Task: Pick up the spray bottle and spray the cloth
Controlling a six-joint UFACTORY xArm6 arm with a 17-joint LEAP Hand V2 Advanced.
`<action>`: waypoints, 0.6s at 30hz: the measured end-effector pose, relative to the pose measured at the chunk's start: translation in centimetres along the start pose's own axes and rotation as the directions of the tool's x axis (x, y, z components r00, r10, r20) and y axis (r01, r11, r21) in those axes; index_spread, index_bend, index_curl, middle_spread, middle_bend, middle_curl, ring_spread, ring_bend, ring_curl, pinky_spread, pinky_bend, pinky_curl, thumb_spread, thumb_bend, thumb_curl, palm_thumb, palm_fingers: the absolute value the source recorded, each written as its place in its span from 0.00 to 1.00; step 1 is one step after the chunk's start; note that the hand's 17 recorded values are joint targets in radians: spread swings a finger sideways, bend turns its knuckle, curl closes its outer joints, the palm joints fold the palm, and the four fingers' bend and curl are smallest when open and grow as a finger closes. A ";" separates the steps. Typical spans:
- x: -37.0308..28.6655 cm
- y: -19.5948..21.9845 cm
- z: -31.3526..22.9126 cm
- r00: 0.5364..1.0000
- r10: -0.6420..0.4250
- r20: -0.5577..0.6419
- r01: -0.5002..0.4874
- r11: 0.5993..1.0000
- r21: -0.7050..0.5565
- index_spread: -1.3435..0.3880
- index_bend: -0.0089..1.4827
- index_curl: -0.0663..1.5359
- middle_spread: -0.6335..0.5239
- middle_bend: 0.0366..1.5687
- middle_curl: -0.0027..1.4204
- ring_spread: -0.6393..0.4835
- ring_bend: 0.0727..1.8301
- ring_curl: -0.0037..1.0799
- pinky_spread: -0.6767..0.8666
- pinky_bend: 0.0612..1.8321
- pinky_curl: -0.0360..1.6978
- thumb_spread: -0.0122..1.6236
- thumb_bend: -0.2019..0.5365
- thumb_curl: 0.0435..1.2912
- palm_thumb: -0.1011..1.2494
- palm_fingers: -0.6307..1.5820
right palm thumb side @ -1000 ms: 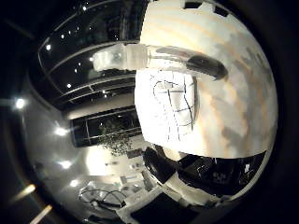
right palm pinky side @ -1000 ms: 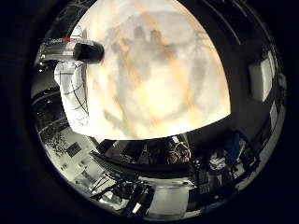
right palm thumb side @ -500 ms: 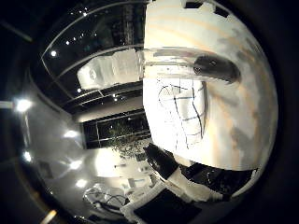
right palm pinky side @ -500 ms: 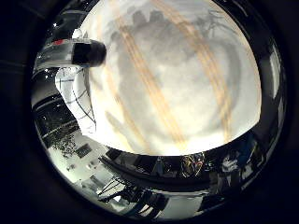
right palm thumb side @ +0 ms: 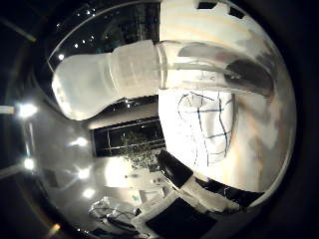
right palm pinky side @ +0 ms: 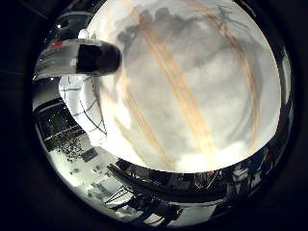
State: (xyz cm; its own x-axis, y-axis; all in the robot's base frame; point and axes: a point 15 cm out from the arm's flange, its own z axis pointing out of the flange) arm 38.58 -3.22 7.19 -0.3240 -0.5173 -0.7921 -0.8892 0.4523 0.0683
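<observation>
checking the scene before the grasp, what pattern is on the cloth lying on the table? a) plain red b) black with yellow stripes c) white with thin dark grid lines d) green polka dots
c, since the cloth lying on the pale wooden table beside the clear spray bottle is white and crossed by thin dark lines that form a grid.

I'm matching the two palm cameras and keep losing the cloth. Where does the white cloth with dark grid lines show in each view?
Little finger side view: the cloth lies on the table's edge, beside the spray bottle.
Thumb side view: it lies on the table, beside the bottle, close up.
Shared landmark: the spray bottle.
</observation>
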 end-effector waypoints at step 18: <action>-5.7 -3.7 7.8 0.946 -0.071 0.317 0.064 0.997 0.032 0.62 0.40 0.38 0.49 0.57 0.41 0.44 0.55 0.44 0.28 0.48 0.26 0.61 0.26 0.30 0.75 0.92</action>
State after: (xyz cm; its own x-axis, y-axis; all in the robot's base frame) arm 46.24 3.73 6.77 -0.1414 -0.2913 -0.9461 -0.8974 0.4412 -0.0017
